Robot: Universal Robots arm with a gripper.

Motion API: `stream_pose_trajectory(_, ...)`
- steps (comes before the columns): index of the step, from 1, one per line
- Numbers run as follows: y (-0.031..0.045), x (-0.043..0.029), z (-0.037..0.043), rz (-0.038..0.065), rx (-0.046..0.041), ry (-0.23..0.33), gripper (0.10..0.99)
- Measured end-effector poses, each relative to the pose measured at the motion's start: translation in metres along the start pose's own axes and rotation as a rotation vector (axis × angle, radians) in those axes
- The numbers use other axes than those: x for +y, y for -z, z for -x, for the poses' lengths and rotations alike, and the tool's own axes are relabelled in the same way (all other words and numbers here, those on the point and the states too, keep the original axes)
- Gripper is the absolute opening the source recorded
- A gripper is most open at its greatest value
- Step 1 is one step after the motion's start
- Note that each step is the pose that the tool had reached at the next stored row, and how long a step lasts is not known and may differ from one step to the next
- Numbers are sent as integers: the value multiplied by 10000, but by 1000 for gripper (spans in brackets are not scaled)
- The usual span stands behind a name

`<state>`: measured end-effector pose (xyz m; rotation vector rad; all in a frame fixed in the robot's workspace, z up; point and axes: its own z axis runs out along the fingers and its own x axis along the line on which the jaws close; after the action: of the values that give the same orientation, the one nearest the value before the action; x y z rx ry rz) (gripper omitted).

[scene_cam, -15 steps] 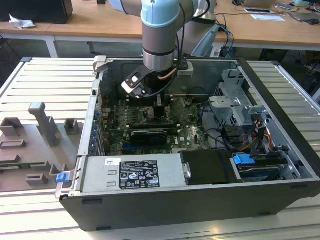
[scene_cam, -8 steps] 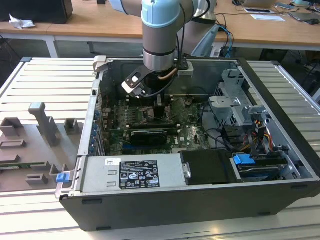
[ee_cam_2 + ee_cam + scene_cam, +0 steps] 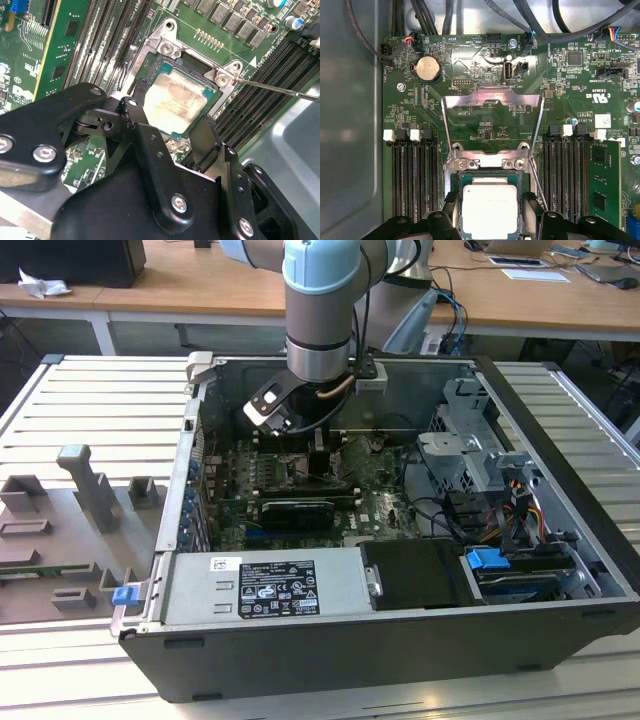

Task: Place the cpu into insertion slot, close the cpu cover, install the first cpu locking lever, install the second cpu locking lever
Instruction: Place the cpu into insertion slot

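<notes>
cpu is seated in insertion slot; cpu cover is hinged open; gripper is spread astride cpu.

The cpu sits in the insertion slot.

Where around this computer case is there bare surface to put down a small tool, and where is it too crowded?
Free: the slatted table on the exterior view's right of the computer case, and its slats behind the grey fixture tray on that view's left. Crowded: inside the case, where the gripper hangs over the cpu, between memory slots and cables.
</notes>
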<state>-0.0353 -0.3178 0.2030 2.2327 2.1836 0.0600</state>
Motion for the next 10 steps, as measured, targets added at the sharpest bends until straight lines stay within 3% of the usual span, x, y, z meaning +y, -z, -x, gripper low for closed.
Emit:
stream_pose_trajectory(7, -18, 2, 1, 0, -22, 2, 620)
stream_pose_trajectory(10, -19, 1, 1, 4, -151, 5, 620)
